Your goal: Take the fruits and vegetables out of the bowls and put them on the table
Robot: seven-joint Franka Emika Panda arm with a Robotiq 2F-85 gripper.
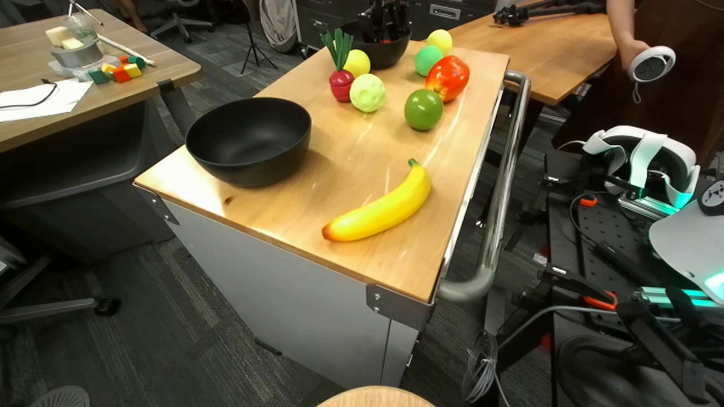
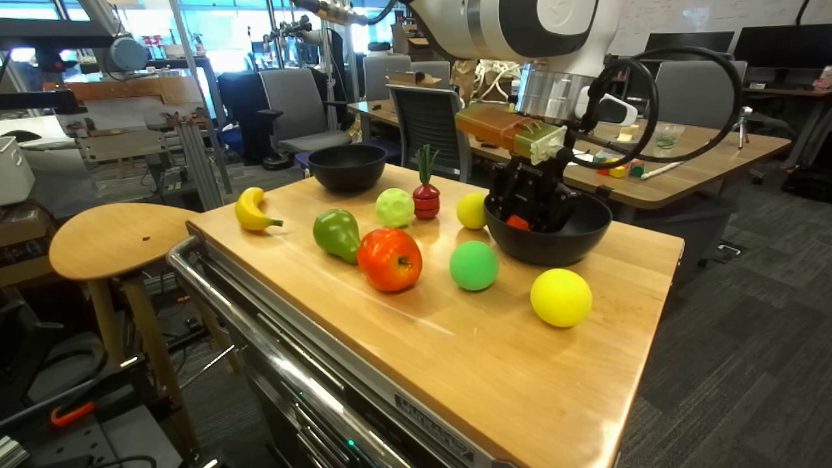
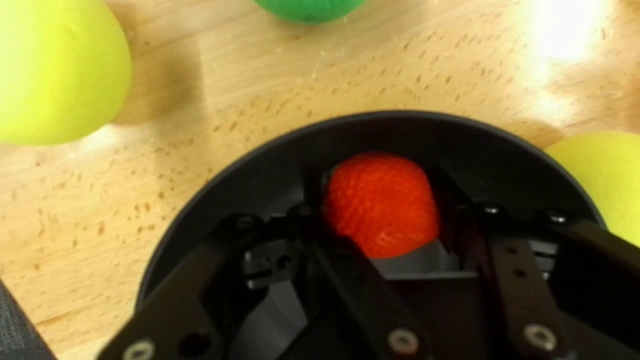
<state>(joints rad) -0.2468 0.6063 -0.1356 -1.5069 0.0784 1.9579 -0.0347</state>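
1. Nearly done on pale rectangular wooden table (image 2: 481,351).
2. Emptied matte black bowl (image 1: 248,141), well apart from landmark black bowl (image 2: 547,250).
3. Placed eight bright produce pieces (image 2: 390,260) outside landmark.
4. Leaves dimpled red strawberry (image 3: 382,207) in landmark, flanked by narrow-jawed black gripper (image 3: 380,196); it is held.

Both exterior views saw the table (image 1: 350,164) from above; they looked in past the banana (image 1: 380,212) and past a yellow ball (image 2: 561,298); the wrist view looked down close into a bowl (image 3: 480,155).

bumpy red fruit (image 3: 382,205) between the fingers (image 3: 453,200) of the hand (image 3: 382,192), inside the black bowl (image 3: 250,190), yellow fruit (image 3: 607,175) outside
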